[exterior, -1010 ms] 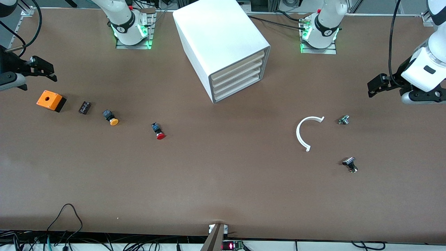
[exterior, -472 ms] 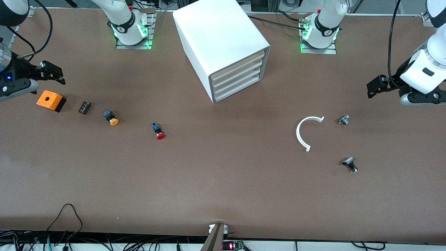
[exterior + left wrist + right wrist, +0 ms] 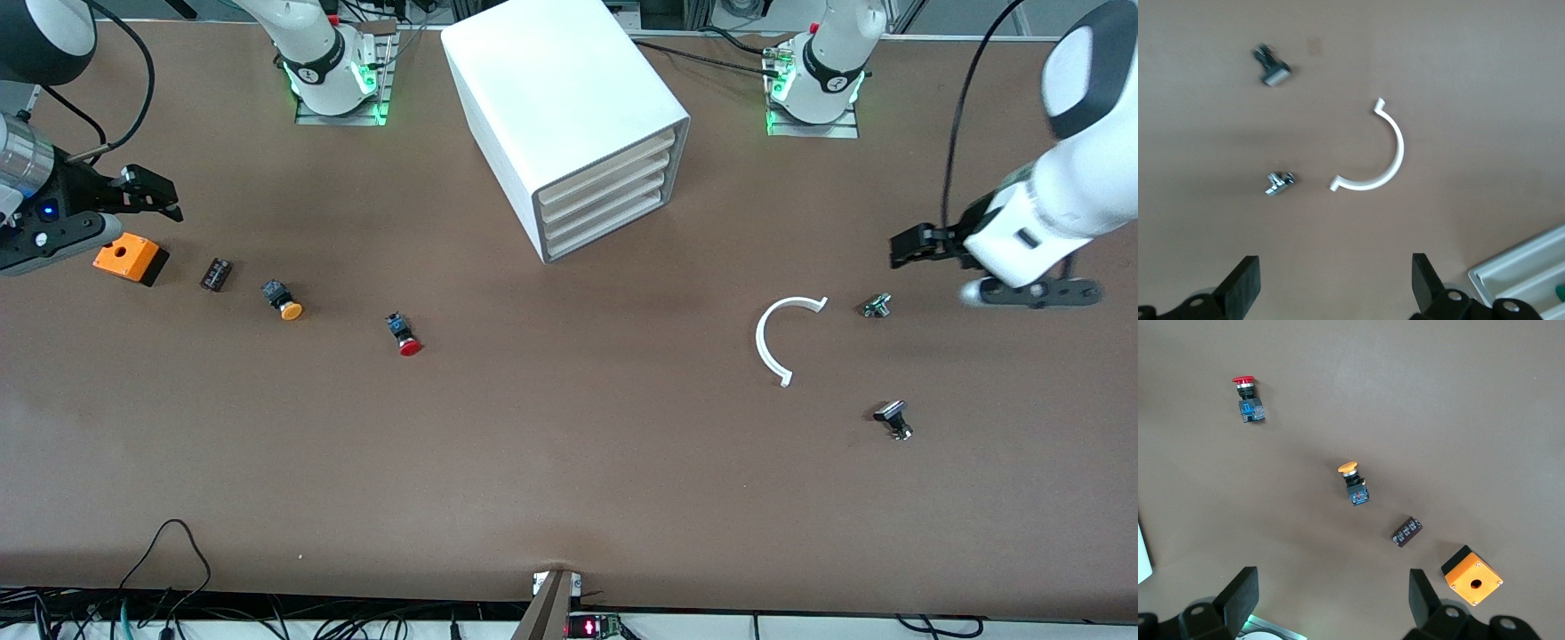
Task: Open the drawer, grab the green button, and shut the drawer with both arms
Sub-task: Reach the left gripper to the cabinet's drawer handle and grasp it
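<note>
A: What has just changed?

B: Your left hand (image 3: 900, 247) has swung in over the desk (image 3: 569, 462) toward the cabinet (image 3: 569, 116); the right hand (image 3: 164, 200) has crept in over the orange box (image 3: 130, 256). Both are wide open, holding nothing.

A: And the drawer (image 3: 609, 229)?

B: Still shut (something green just shows at the cabinet's front), so you've only begun approaching.

Readable text: none on the cabinet (image 3: 569, 116), the buttons or the orange box (image 3: 130, 256).
Arm-base marks: too small to read.
</note>
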You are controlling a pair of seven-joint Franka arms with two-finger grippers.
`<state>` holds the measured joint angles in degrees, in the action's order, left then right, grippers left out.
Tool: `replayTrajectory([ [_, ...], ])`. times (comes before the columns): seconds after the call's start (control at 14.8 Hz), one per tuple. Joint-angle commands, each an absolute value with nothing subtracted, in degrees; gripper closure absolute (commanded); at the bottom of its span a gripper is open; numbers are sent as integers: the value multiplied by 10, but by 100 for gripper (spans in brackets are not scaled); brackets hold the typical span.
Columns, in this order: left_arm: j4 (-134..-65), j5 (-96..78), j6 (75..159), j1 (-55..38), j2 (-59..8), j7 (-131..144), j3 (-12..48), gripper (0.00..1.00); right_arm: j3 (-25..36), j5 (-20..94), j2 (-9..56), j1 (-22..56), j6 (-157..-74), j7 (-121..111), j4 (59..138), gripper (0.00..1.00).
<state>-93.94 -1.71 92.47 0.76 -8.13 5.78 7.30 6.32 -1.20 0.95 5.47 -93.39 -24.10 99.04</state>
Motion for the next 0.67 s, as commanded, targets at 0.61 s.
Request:
replayTrajectory([
  [0.61,-1029,-233,916,-16,-182,-1,93,0,47,18,7,62,-940,-246,989,0],
])
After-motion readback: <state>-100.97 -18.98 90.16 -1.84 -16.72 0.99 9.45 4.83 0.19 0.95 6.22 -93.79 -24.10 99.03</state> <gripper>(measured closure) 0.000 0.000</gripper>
